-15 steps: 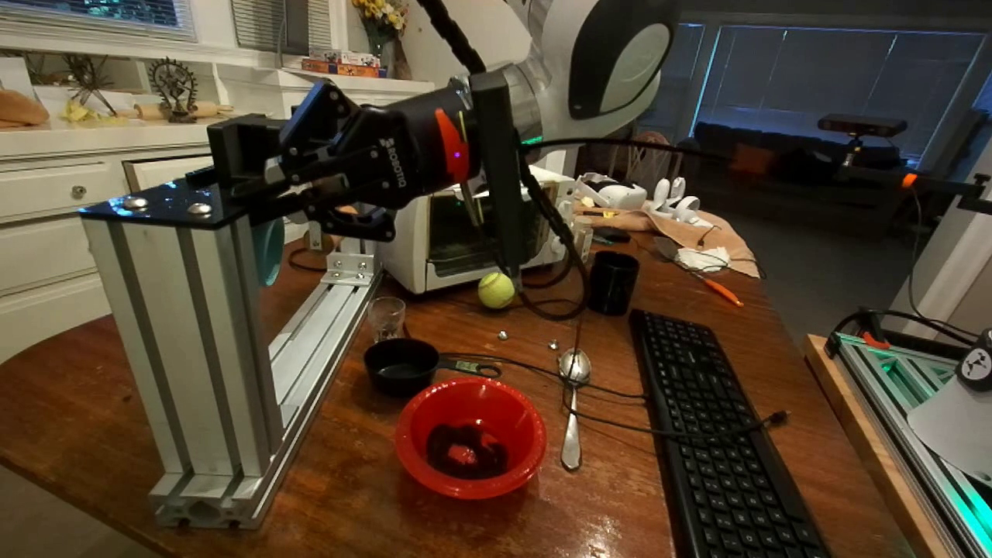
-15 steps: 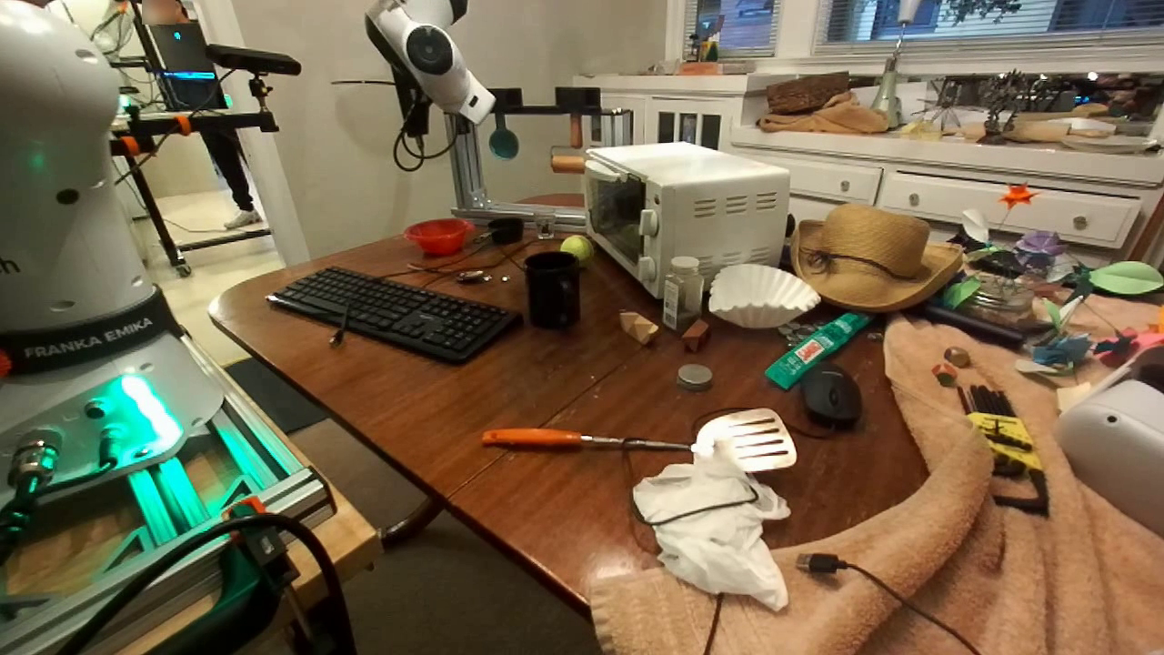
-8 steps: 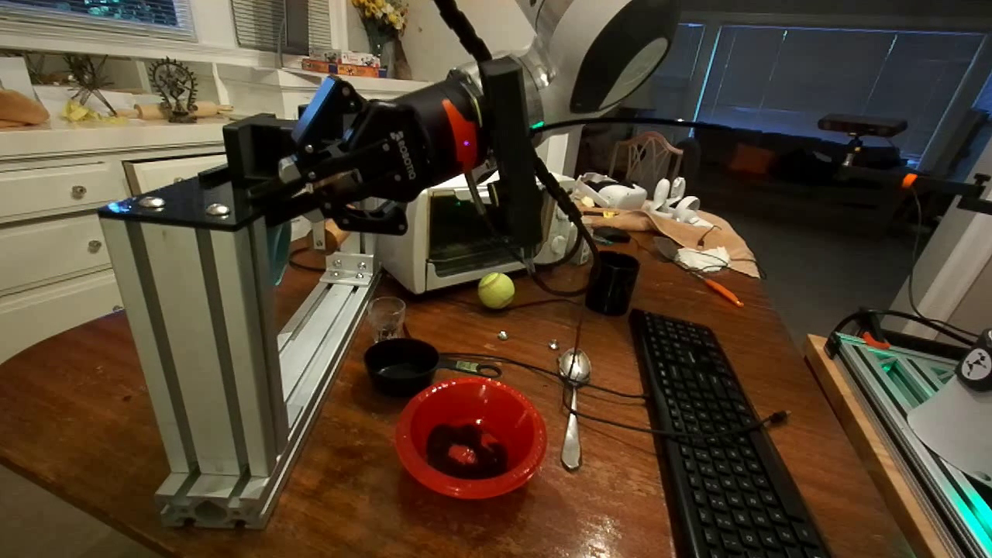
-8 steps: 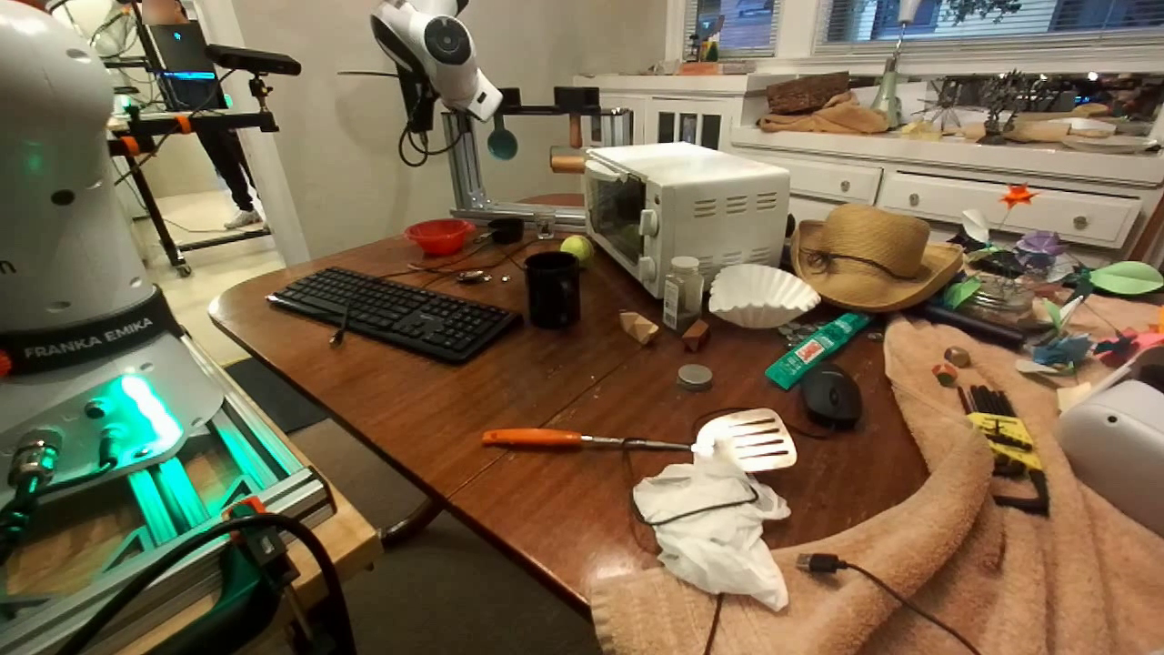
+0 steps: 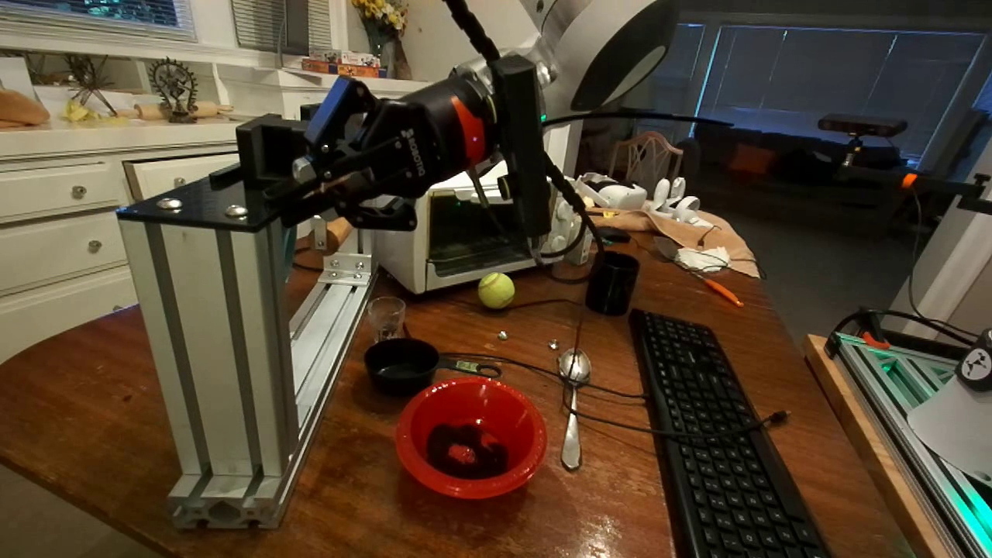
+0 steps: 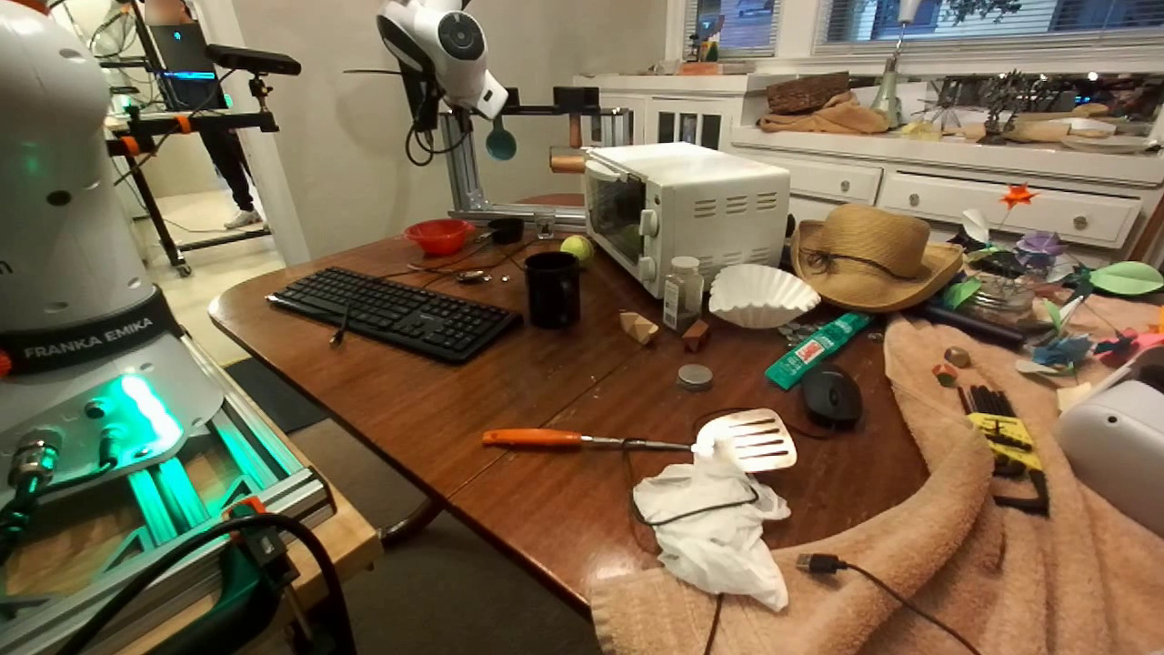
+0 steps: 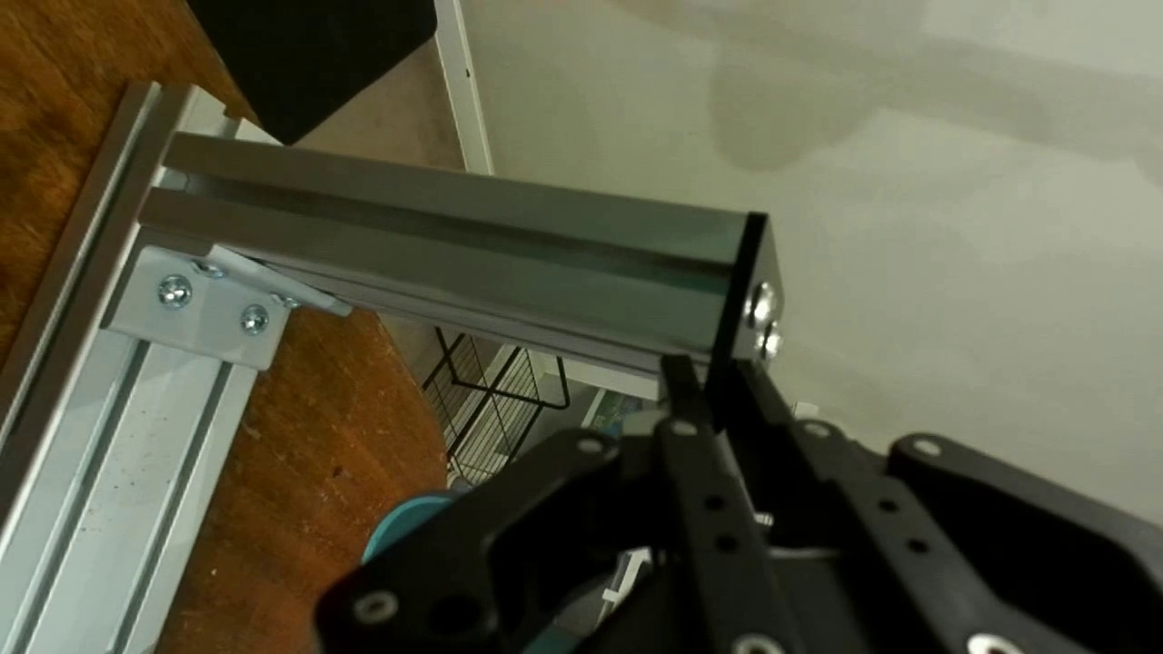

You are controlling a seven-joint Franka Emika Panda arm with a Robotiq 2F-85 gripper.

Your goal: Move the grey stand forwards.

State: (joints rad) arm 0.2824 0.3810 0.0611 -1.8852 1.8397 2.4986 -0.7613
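Note:
The grey stand [image 5: 213,341] is a silver frame of ribbed extrusion beams on the table, with black blocks [image 5: 267,143] on top. Its uprights and base also show in an exterior view [image 6: 462,164]. In the wrist view one upright [image 7: 454,241] carries a black end plate [image 7: 745,272] with shiny screws. My gripper [image 7: 716,368] is shut on that plate's edge, one finger on each side. In an exterior view the gripper [image 5: 280,205] sits at the top of the near upright. In the remaining exterior view the fingers are hidden behind the arm.
A red bowl [image 5: 471,438], black cup [image 5: 401,366] and small glass [image 5: 387,318] stand beside the base beam. The white toaster oven [image 5: 465,232] is near its far end. A teal utensil [image 6: 501,141] hangs from the stand. A keyboard [image 5: 721,434] and black mug [image 5: 612,283] lie further right.
The gripper and the stand's near upright have moved right together in an exterior view, toward the red bowl. The base's near end slid right too; its far end looks unmoved.

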